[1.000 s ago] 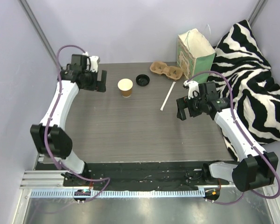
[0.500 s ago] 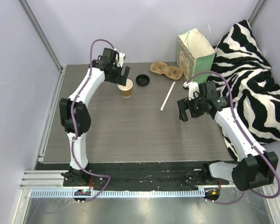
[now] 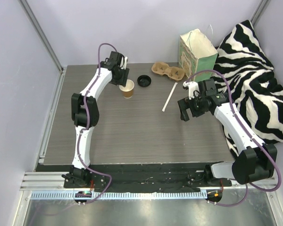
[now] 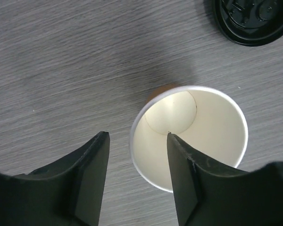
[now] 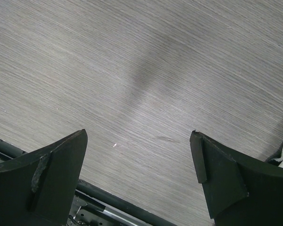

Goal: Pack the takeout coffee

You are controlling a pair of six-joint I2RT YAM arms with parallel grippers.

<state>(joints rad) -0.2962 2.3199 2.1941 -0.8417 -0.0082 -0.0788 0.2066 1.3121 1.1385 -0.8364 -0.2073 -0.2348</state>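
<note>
L gripper (image 4: 136, 135) hangs low over the small tan-brown paper cup w/ white rim (image 4: 198, 141), jaws apart & holding nothing. One finger sits above the cup's mouth, the other outside its wall, so the near rim runs btw them. Cup stands upright & uncovered at back-centre of the grey wood-grain table (image 3: 132, 136). Its round black plastic lid (image 3: 144, 81) lies flat just beside it, not on it.

Step in hand looks like a rim pinch on the cup. To do it well:
- Drop a bit more so the pads overlap the wall below the rolled rim.
- Close gently, since thin paper prob. dents or goes oval under a hard squeeze.
- Lift straight, no tilt.

Inside looks empty, bottom visible.

R gripper (image 5: 137, 134) is wide apart & empty over bare table on the R side, well apart from the cup.

Other things around:
- Long white straw (image 3: 169, 97) lies btw cup & R arm.
- Brown moulded-pulp two-cup carrier (image 3: 168, 70) sits near the back edge.
- Mint-green paper bag w/ white string handles (image 3: 196, 52) stands upright just beside the carrier.
- Zebra-print cushion (image 3: 254, 80) lies off the table's R side.

Lid is the closest obstacle, and a sideways sweep could knock it. Carrier lies btw cup & bag.
</note>
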